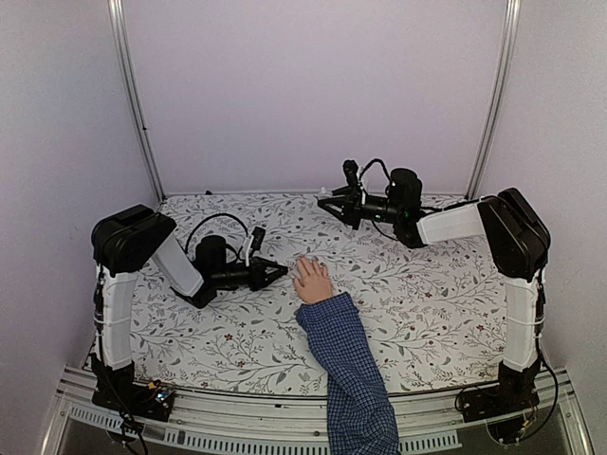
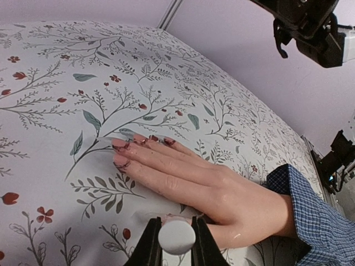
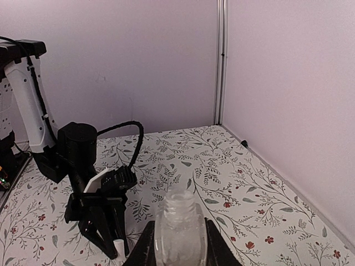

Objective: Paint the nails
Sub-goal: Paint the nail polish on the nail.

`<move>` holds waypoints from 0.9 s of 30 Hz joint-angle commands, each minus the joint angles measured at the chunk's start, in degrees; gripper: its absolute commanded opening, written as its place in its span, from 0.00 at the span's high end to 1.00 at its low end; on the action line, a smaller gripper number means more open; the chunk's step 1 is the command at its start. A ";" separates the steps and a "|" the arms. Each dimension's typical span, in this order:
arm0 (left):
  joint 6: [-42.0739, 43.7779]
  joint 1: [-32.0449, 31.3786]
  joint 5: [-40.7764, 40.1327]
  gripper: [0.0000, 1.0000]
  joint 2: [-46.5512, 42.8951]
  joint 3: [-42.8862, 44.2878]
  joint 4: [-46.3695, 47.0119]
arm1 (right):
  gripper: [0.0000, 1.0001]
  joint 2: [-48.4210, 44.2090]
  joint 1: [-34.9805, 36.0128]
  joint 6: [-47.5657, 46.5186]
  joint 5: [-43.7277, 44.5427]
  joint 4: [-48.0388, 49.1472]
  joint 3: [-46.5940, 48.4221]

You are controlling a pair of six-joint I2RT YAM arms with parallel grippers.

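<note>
Pinching one cap [image 2: 176, 236], left gripper [image 1: 280, 272] faces one hand [image 2: 188, 183]; right gripper [image 1: 327, 201], one bottle [image 3: 178, 221].

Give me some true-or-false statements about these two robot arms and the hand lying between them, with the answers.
1. The hand lies palm down on the flowered cloth. True.
2. The left pincer is empty. False: it is shut on a white cap.
3. The right pincer holds a clear bottle. True.
4. The sleeve is plain red. False: it is blue checked.
5. Some nails carry dark red marks. True.
</note>
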 commanded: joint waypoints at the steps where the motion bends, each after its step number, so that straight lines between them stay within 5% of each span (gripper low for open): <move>1: 0.51 0.19 -0.33 1.00 1.29 1.05 -0.78 | 1.00 0.68 -0.01 -0.58 0.24 0.65 -0.31; 27: 1.09 0.15 -0.42 1.00 2.01 2.11 -2.48 | 1.00 0.67 -0.01 -0.93 0.39 0.45 -0.40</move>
